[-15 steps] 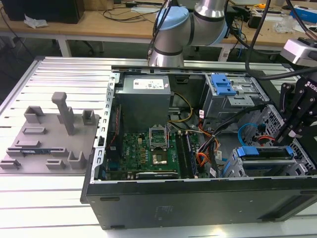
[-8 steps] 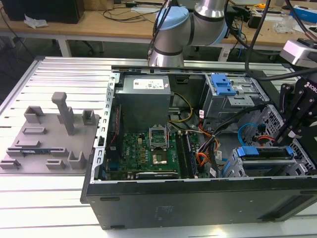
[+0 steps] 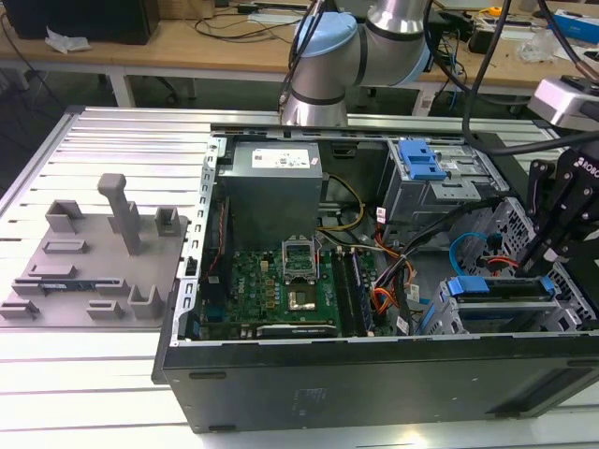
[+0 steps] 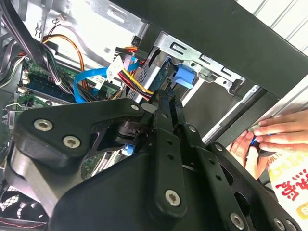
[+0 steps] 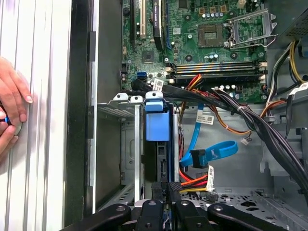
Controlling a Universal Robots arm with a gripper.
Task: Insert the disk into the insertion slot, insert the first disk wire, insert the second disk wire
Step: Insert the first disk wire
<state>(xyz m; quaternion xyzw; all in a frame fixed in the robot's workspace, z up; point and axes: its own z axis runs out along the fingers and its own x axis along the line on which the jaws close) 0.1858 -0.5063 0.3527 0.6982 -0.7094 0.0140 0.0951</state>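
The disk (image 3: 496,288), silver in a bright blue carrier, sits on edge in the insertion slot (image 3: 438,316), a grey perforated bay at the case's front corner on the exterior view's right. In the first wrist view the blue carrier (image 5: 156,120) lies lengthwise inside the slot (image 5: 129,154). My black gripper (image 3: 541,257) hangs just over the disk's far end. Its fingers stand close together, shut, with the tips (image 5: 167,185) at the disk's dark end. In the second wrist view the gripper (image 4: 166,98) points toward the blue carrier (image 4: 185,74).
A loose blue flat cable (image 5: 211,151) and a red, yellow and black wire bundle (image 5: 192,180) lie beside the slot. A taller grey cage with a blue latch (image 3: 421,159) stands behind. A person's hand (image 5: 12,106) rests outside the case wall. A grey fixture plate (image 3: 84,253) lies on the exterior view's left.
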